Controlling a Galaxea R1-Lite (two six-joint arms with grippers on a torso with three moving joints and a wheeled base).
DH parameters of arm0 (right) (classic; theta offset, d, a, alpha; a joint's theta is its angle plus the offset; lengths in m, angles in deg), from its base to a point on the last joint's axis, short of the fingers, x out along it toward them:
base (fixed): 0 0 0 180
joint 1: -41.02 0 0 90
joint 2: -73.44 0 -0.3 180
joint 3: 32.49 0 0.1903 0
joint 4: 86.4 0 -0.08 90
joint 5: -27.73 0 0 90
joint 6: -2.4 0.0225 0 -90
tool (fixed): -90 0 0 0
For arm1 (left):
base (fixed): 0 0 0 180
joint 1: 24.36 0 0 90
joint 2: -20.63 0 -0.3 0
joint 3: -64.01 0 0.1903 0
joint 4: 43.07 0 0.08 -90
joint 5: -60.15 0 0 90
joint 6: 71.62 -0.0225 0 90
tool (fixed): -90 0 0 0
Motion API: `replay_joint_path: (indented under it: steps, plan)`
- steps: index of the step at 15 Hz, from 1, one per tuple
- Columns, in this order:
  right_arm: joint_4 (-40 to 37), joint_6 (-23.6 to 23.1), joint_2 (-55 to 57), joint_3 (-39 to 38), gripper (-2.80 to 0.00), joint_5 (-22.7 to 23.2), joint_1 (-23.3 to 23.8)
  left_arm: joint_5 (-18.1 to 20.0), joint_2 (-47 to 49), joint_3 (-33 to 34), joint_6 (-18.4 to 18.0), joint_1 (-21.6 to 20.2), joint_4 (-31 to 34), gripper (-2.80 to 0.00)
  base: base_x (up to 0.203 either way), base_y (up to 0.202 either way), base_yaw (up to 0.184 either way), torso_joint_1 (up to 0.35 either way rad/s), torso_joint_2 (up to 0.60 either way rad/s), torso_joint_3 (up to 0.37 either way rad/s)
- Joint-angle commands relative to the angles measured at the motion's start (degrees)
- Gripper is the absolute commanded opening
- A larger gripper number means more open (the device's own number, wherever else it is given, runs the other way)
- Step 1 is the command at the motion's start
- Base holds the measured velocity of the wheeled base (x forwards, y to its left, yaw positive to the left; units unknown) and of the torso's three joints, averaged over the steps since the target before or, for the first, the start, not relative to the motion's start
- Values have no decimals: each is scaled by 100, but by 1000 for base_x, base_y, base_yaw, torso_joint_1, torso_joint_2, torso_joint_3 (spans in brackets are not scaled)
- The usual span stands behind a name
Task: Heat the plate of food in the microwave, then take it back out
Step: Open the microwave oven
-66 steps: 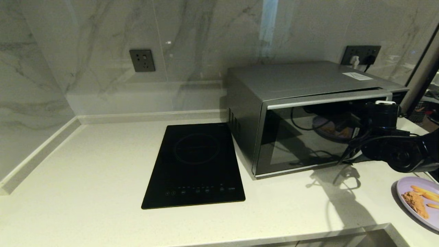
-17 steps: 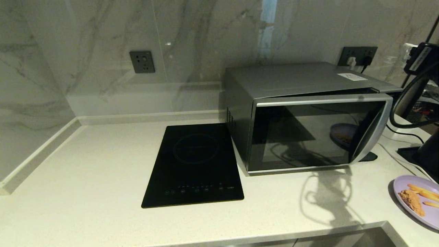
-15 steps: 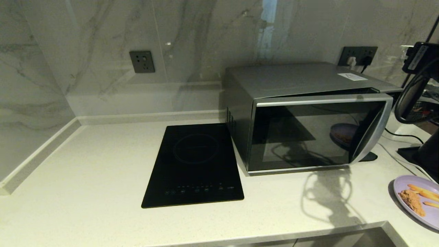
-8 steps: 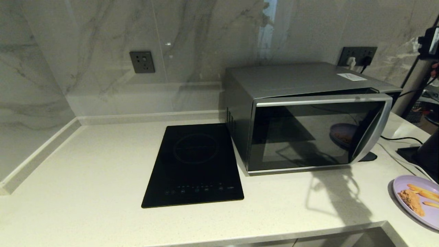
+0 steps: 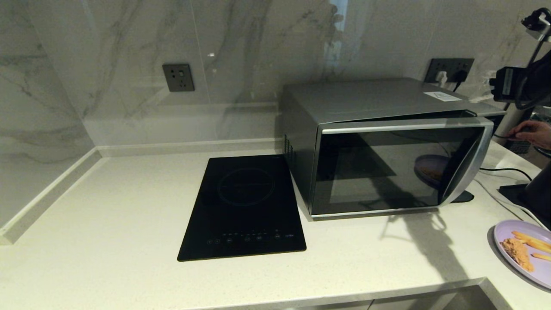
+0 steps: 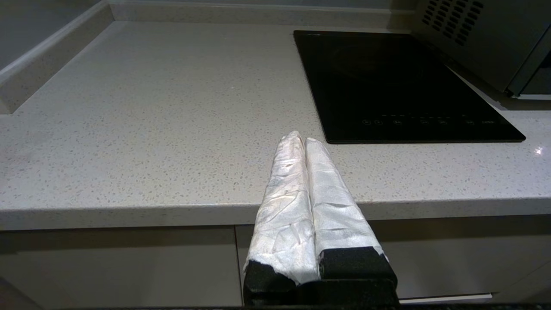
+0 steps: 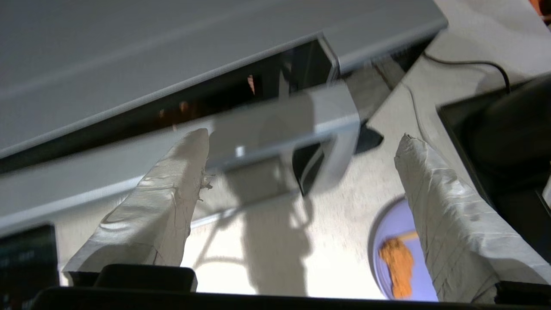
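Raised off the microwave (image 5: pixel 387 146) door since a few seconds ago, the right arm now hangs high at the far right of the head view, above the microwave's right end, where only dark parts of it and its cables show. From its wrist camera the right claw (image 7: pixel 301 155) looks down from above with its two wrapped fingers (image 7: pixel 159 206) spread wide; nothing is between them and they touch nothing. Below them are the microwave's grey top and the upper edge of its door, which stands ajar, swung a little way out from the body, as it also stood a second ago.

On the right of the surface (image 5: pixel 107 206), near the front edge, sits the plate of food (image 5: pixel 523 249), well apart from the microwave and partly cut off by the edge of the head view. A brown fried piece and a few orange fries lie on it. The dark door glass shows a reflection of the plate.

Left of the microwave and just beside it, a black hob (image 5: pixel 245 206) lies flat on the surface.

Held well above the near edge of the surface is the left claw (image 6: pixel 303 142), its wrapped fingers pressed together and holding nothing.

A person's hand (image 5: pixel 533 133) shows at the far right, behind the microwave's right end.
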Motion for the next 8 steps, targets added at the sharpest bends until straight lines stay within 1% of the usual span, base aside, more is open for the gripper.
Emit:
replay_joint_path:
  steps: [1, 3, 8]
  plan:
    - [289, -3, 223, 11, 0, -22, 10, -3, 4, 0, 3, -1, -2, -280, 0, 0, 0, 0, 0, 0]
    - [466, -21, 309, 11, 0, -12, 10, -3, 4, 0, 3, -1, -2, -280, 0, 0, 0, 0, 0, 0]
    - [516, -26, 540, 11, 0, -29, 10, -3, 4, 0, 3, -1, -2, -280, 0, 0, 0, 0, 0, 0]
